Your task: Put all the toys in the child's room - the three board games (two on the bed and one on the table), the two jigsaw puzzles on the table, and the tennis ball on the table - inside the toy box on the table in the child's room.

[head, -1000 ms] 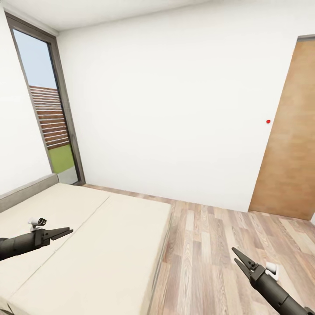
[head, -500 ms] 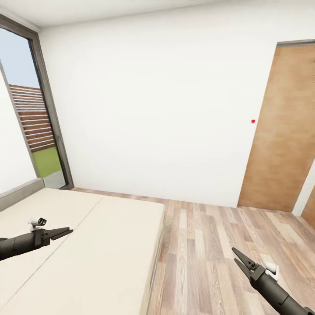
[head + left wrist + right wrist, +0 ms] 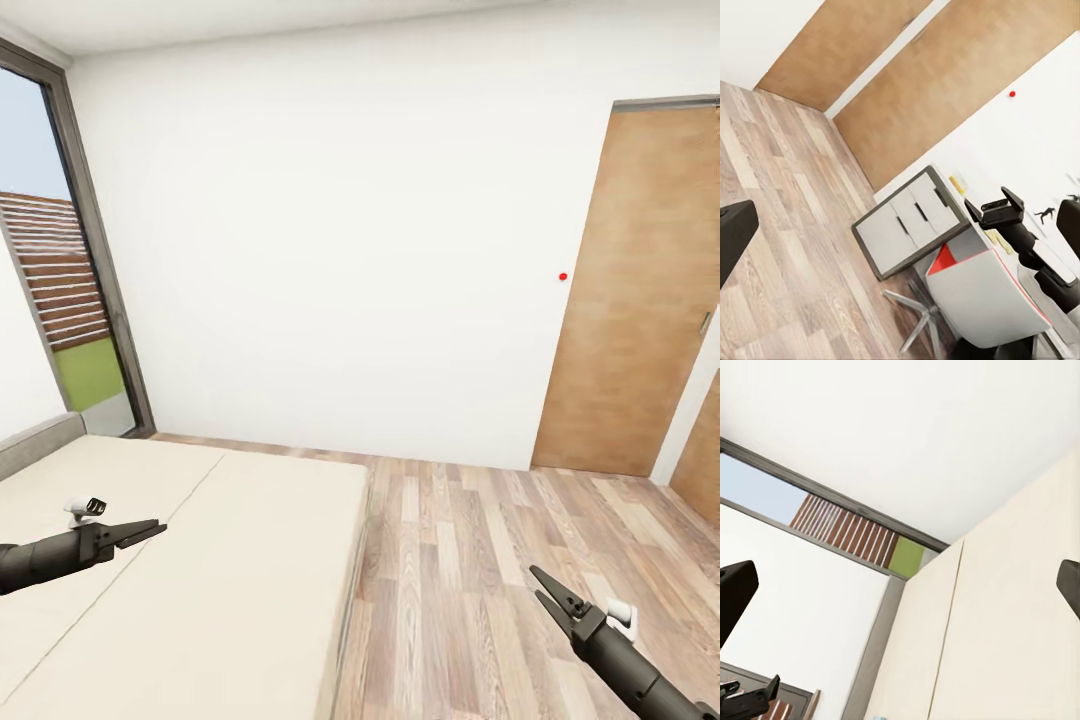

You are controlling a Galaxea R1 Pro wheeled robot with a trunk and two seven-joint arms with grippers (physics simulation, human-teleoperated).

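No board game, puzzle, tennis ball or toy box can be made out. The beige bed (image 3: 200, 560) lies bare at the lower left of the head view. My left gripper (image 3: 150, 529) hovers over it, open and empty. My right gripper (image 3: 546, 587) hangs open over the wooden floor (image 3: 470, 560), also holding nothing. The left wrist view takes in a white desk (image 3: 979, 232) with small yellowish things on it, too small to identify, and my right gripper (image 3: 994, 214) in front of it.
A wooden door (image 3: 630, 300) stands at the right, and a tall window (image 3: 60, 300) at the left behind the bed. Under the desk sit a grey drawer cabinet (image 3: 907, 221) and a white and red chair (image 3: 982, 296).
The whole head view has swung to the right: the door shows more and the window less. Both arms keep the same pose.
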